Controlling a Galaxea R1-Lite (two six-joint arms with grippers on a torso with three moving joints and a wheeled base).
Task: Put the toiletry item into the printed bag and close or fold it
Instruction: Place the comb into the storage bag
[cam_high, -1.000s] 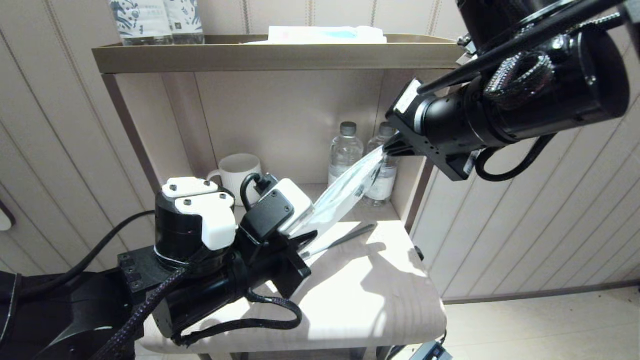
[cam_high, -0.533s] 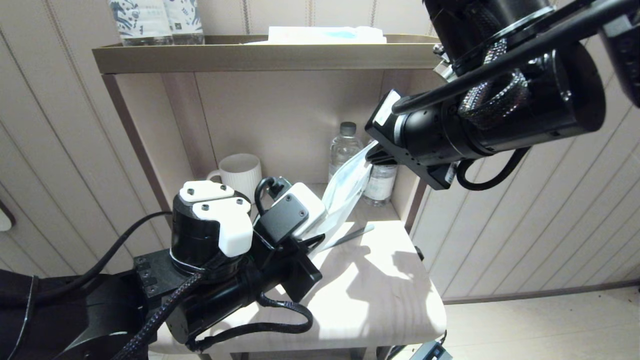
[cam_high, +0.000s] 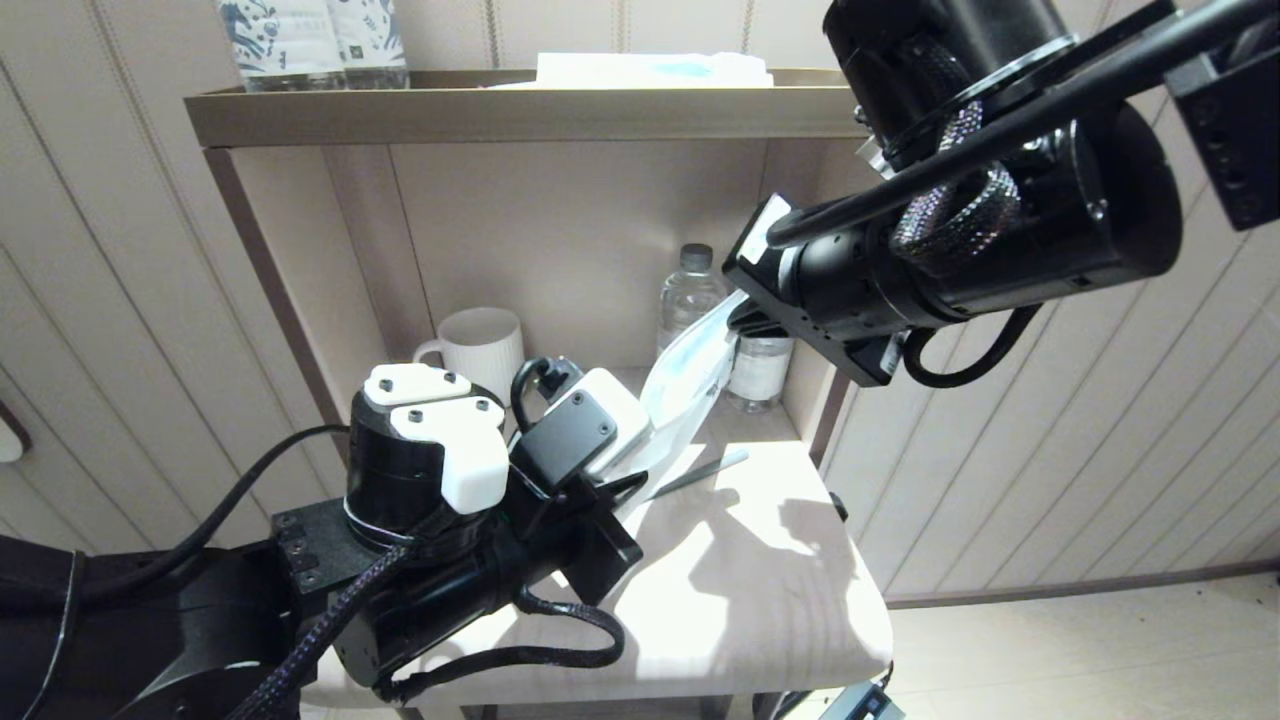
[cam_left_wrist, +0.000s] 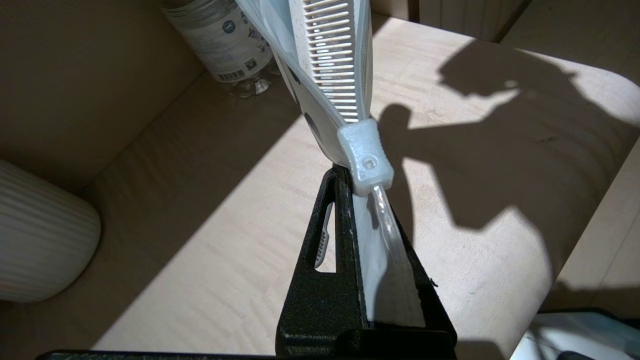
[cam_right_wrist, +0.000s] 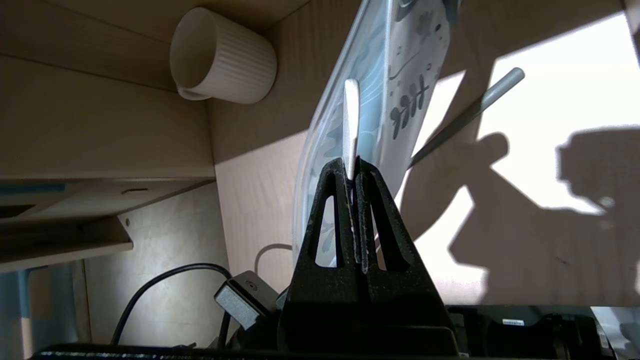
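Both grippers are clamped on the printed bag (cam_high: 690, 385), left gripper (cam_high: 628, 478) at frame centre, right gripper (cam_high: 745, 318) upper right; the comb (cam_left_wrist: 332, 60) sits inside (toothbrush (cam_high: 700, 470) lies outside on the table (cam_high: 760, 600)). The fold seems underway; next, bring the ends together

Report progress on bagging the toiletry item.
Done: a comb sits inside the printed bag. In hand: the left end effector and right end effector are shut on the bag's ends, holding it above the table. Left: the slim grey toothbrush lies outside on the table; folding isn't finished.
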